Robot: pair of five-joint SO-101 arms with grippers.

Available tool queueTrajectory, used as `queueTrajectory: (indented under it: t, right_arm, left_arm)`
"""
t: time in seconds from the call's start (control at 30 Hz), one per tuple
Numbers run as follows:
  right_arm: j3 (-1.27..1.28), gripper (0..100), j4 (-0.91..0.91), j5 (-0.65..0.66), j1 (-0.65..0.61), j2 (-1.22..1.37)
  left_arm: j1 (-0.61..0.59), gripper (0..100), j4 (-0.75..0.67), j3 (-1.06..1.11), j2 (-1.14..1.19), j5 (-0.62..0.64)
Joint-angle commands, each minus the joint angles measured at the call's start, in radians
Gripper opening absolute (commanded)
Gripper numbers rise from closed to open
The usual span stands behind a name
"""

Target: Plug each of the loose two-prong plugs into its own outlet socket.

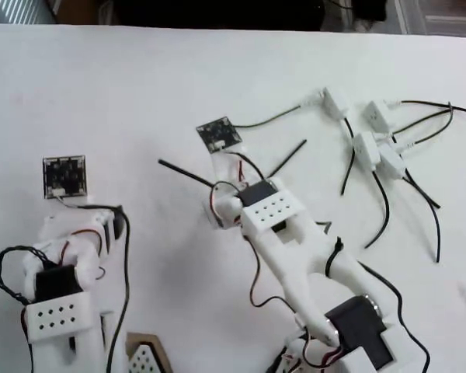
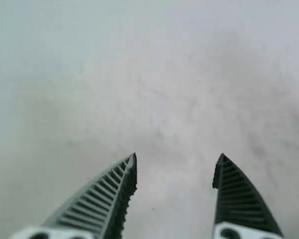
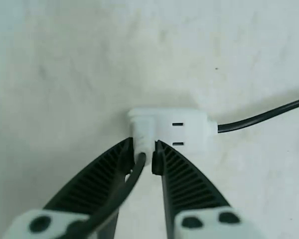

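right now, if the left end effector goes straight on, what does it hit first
Probably the bare table; nothing else lies ahead of the left end effector, though depth is unclear.

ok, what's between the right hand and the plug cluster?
In the high view, a black cable and a loose black wire cross otherwise bare table between the right hand and the plug cluster.

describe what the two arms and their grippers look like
Both the left arm and right arm are white plastic links with black motors, hole-dotted white plates and looping red and black wires. The left gripper and right gripper have dark, ribbed fingers tapering to points, on white bases with screw holes.
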Motion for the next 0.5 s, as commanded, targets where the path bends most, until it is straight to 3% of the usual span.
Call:
queueTrajectory:
  t: [0.0,0.47]
  right_arm:
    - [-0.017,1.7,0.013,0.008,0.007,-0.025]
    - [0.015,1.7,-0.041,0.066,-0.028,0.140]
  left_arm:
    - [-0.012,25,-0.018,-0.002,-0.019,-0.008]
    - [-0.012,25,-0.018,0.000,-0.019,-0.008]
